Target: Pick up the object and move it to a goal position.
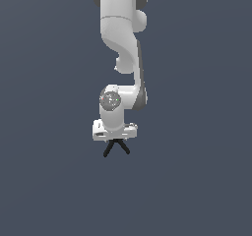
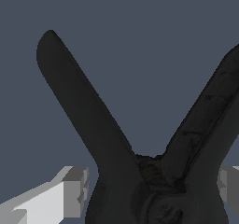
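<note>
A: What does the exterior view show, from left to right?

B: The left side is only flat, dark blue-grey background. In the middle, 1 white arm (image 1: pixel 120 43) hangs down from the top edge. It bends at a rounded joint and ends in a wide white gripper (image 1: pixel 116 140). The right side is the same plain background.

A: Where is the clamp?

B: The clamp (image 1: pixel 116 146) sits directly under the gripper, touching it. It is black, with 2 thin legs that spread downward and outward like an upside-down V. The point where the legs meet is tucked up into the gripper.

A: Is it resting on anything?

B: I cannot tell. The background has no visible edge or shadow beneath the legs.

A: What does the wrist view add?

B: It is very close. The clamp (image 2: pixel 140 171) fills most of the picture as 2 thick black legs spreading away from the camera. 1 leg is fully shown with a rounded tip, and the other is cut off at the edge. A light grey finger (image 2: pixel 65 195) stands on one side of the joint, and another finger (image 2: pixel 229 183) shows on the opposite side.

A: So is the gripper clenched?

B: Its fingers stand on either side of the clamp's joint, and it appears to be grasping the clamp there. The contact itself is hidden behind the black body.
</note>
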Tool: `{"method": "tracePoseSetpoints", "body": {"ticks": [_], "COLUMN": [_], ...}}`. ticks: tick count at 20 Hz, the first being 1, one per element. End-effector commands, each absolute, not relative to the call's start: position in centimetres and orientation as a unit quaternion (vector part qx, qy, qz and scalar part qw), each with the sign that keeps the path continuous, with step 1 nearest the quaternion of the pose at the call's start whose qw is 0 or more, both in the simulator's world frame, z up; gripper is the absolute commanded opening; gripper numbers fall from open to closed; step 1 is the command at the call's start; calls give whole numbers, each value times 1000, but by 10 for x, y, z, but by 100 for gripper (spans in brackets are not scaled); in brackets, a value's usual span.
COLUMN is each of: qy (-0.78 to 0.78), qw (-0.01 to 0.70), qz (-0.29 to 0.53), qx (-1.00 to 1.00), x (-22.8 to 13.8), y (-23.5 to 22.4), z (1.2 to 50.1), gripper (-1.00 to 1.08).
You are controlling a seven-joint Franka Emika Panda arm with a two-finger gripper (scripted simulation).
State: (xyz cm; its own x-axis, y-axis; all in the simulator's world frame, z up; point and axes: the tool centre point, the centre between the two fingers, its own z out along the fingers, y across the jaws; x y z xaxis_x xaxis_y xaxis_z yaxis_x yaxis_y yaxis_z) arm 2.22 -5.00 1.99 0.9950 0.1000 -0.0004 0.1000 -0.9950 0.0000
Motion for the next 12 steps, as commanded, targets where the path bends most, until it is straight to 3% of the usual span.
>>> {"method": "tracePoseSetpoints", "body": {"ticks": [1,12], "qy": [50,50], "qw": [0,0], "qz": [0,0], "qx": [999,999], "x": [22,22], "y": [-50,-53], "z": [19,25], "gripper": [-100,-100]}}
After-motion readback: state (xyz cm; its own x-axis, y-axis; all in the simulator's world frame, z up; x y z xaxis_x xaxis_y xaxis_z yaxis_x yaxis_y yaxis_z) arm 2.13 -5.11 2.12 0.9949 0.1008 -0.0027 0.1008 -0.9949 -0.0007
